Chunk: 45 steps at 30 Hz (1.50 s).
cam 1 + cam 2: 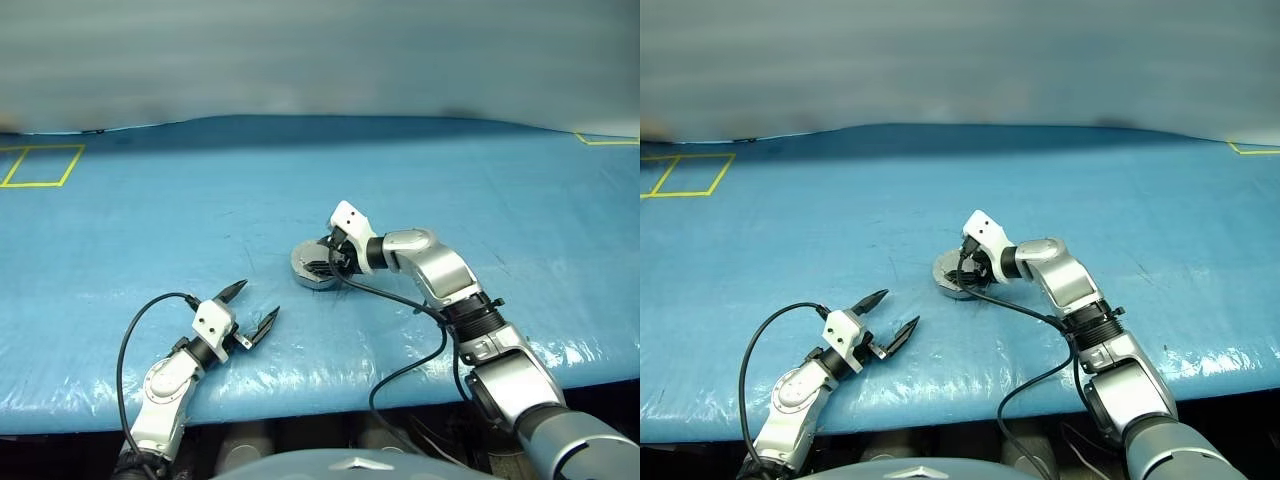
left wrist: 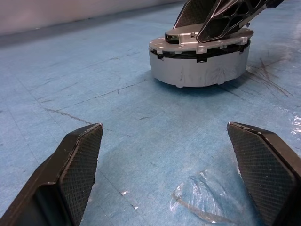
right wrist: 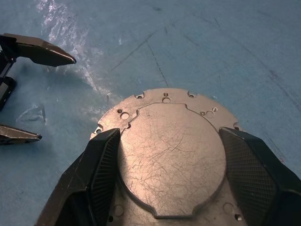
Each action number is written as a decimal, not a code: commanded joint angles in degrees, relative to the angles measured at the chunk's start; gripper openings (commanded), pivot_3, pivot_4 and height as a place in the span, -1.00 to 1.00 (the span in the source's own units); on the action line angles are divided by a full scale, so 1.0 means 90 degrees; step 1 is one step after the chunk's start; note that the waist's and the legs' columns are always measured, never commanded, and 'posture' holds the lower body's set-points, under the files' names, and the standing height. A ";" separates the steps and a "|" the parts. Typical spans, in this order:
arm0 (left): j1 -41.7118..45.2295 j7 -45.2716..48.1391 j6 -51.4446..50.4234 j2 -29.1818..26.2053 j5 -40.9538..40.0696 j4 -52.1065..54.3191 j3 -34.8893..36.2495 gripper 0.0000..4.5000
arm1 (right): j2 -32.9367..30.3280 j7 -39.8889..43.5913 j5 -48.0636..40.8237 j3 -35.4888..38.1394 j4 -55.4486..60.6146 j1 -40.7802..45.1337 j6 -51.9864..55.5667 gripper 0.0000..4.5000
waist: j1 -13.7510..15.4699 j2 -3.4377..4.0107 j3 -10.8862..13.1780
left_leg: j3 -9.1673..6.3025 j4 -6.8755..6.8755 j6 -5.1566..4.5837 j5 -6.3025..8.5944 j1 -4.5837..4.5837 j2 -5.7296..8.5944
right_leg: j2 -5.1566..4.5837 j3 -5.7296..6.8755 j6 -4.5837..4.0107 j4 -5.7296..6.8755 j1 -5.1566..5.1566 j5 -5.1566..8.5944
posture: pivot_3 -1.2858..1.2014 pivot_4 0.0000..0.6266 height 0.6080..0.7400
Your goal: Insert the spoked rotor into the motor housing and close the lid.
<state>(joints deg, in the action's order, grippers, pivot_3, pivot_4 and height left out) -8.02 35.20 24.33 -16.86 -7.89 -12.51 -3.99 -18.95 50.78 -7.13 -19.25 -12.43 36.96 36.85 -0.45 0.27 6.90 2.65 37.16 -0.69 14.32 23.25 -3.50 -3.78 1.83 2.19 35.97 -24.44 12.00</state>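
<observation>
Head views: On the blue plastic-covered tabletop [image 1: 200, 220] sits a round silver metal motor housing [image 1: 312, 268], closed up as a low drum. The right end effector [image 1: 334, 262] reaches down onto the housing from its right side. The left end effector [image 1: 252, 312] hovers near the housing, on its left and closer to the tabletop's front edge, fingers spread wide and holding nothing.

Left wrist view: The housing [image 2: 200, 65] stands on the tabletop ahead of the two wide-apart black fingers [image 2: 77, 165]. The flat silver lid [image 2: 202, 43] lies closed on top of the housing, with the right end effector's dark fingers resting over it.

Right wrist view: The scratched silver lid [image 3: 171, 150] lies between the two black fingers [image 3: 101, 172], which stand wide at either edge of the housing. Whether they press it, I cannot tell.
</observation>
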 commanded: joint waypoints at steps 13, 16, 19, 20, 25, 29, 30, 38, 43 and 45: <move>-0.0053 0.0016 -0.0084 0.0038 0.0030 -0.0279 -0.0053 1.00 | -0.0052 -0.0290 0.0324 -0.0208 0.0213 -0.0217 0.0082 0.34 | -0.0001 0.0000 0.0000 | -0.0001 0.0001 0.0000 0.0000 -0.0001 0.0000 | 0.0001 0.0000 0.0006 0.0001 0.0001 0.0003 | 0.03 -0.52 1.00; -0.0037 0.0029 -0.0063 0.0033 0.0029 -0.0305 -0.0051 1.00 | -0.0149 -0.0338 0.0562 -0.0361 0.0047 -0.0188 -0.0031 0.34 | -0.0001 0.0001 -0.0001 | -0.0001 0.0001 0.0000 0.0000 -0.0003 0.0000 | 0.0001 0.0000 0.0006 0.0002 0.0003 0.0003 | 0.03 -0.52 1.00; -0.0029 0.0031 -0.0054 0.0039 0.0030 -0.0323 -0.0055 1.00 | -0.0248 -0.0450 0.0848 -0.0572 -0.0152 -0.0161 -0.0177 0.34 | -0.0005 0.0003 -0.0002 | -0.0001 0.0004 -0.0001 -0.0001 -0.0012 -0.0001 | 0.0001 0.0001 0.0010 0.0003 0.0012 0.0006 | 0.03 -0.52 1.00; -0.0029 0.0032 -0.0049 0.0044 0.0029 -0.0333 -0.0057 1.00 | -0.0266 -0.0484 0.0919 -0.0627 -0.0214 -0.0159 -0.0204 0.34 | -0.0006 0.0003 -0.0002 | -0.0001 0.0005 -0.0001 -0.0001 -0.0016 -0.0001 | 0.0001 0.0000 0.0010 0.0004 0.0015 0.0006 | 0.03 -0.52 1.00; -0.0033 0.0039 -0.0012 0.0066 0.0012 -0.0388 -0.0052 1.00 | -0.0258 -0.0542 0.1003 -0.0722 -0.0459 -0.0159 -0.0287 0.34 | -0.0016 0.0004 -0.0004 | 0.0000 0.0005 0.0000 0.0000 -0.0046 -0.0003 | 0.0000 0.0000 0.0011 0.0005 0.0040 0.0006 | 0.03 -0.52 1.00; -0.0018 0.0061 0.0032 0.0079 0.0005 -0.0471 -0.0025 1.00 | -0.0256 -0.0453 0.0863 -0.0625 -0.0425 -0.0136 -0.0244 0.34 | -0.0015 0.0006 -0.0005 | -0.0002 0.0005 0.0001 0.0000 -0.0072 -0.0003 | -0.0005 0.0005 0.0012 0.0003 0.0065 0.0007 | 0.03 -0.52 1.00; -0.0015 0.0066 0.0046 0.0081 0.0006 -0.0493 -0.0020 1.00 | -0.0234 -0.0399 0.0755 -0.0548 -0.0369 -0.0131 -0.0190 0.34 | -0.0015 0.0006 -0.0005 | -0.0002 0.0005 0.0001 0.0000 -0.0072 -0.0003 | -0.0008 0.0006 0.0012 0.0003 0.0065 0.0007 | 0.03 -0.52 1.00; 0.0052 0.0102 0.0152 0.0137 0.0030 -0.0689 -0.0013 1.00 | -0.0125 0.0020 0.0028 -0.0097 0.0235 -0.0067 0.0245 0.34 | 0.0005 0.0017 0.0002 | -0.0005 -0.0002 0.0001 0.0001 -0.0055 0.0000 | -0.0013 0.0018 0.0009 -0.0004 0.0056 0.0008 | 0.03 -0.52 1.00; 0.0067 0.0139 0.0181 0.0168 0.0035 -0.0730 -0.0018 1.00 | -0.0100 0.0087 -0.0122 0.0006 0.0466 0.0035 0.0343 0.34 | 0.0012 0.0027 0.0009 | -0.0007 -0.0003 0.0000 0.0000 -0.0032 0.0001 | -0.0012 0.0020 0.0008 -0.0002 0.0034 0.0008 | 0.03 -0.52 1.00; 0.0047 0.0133 0.0153 0.0175 0.0036 -0.0662 -0.0028 1.00 | -0.0134 0.0123 -0.0089 -0.0039 0.0519 0.0084 0.0321 0.34 | 0.0012 0.0031 0.0012 | -0.0006 -0.0003 0.0000 0.0000 -0.0031 0.0001 | -0.0011 0.0020 0.0008 -0.0001 0.0031 0.0008 | 0.03 -0.52 1.00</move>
<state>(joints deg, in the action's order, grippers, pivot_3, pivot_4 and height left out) -6.97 36.46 27.05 -15.78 -7.95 -15.78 -3.43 -19.87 50.98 -7.30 -19.70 -9.78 36.97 39.37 -0.34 0.55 7.01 2.60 37.13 -0.69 14.32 22.98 -3.50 -3.87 2.01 2.27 35.96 -24.18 12.07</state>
